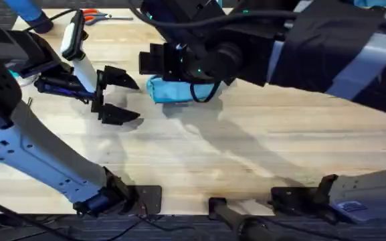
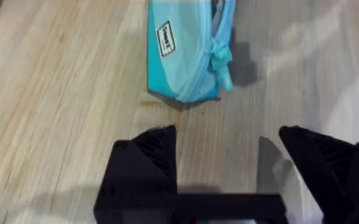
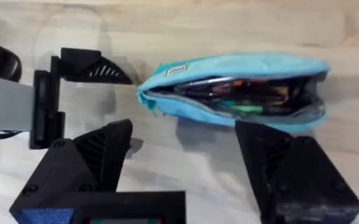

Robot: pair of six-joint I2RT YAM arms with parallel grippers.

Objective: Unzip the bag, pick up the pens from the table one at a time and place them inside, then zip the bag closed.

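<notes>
Turquoise bag (image 3: 241, 87) lying lengthwise on the table (image 1: 246, 154), zipper gaping wide, dark pens (image 3: 229, 93) and a green one packed inside; small white label near one end, pale-blue zipper pull (image 2: 221, 62) dangling at that end. Left gripper (image 1: 116, 97) spread apart, empty, just beside the bag's labelled end. Right gripper (image 3: 185, 149) likewise spread, empty, poised above the open bag. Orange-handled scissors (image 1: 92, 15) at the far edge.

Pale wooden counter (image 1: 246, 147) with plank grain, spread across most of the overhead frame. Soft shadows over its middle, brighter light toward the upper left. Dark carpeted floor (image 1: 179, 231) along the bottom edge.
</notes>
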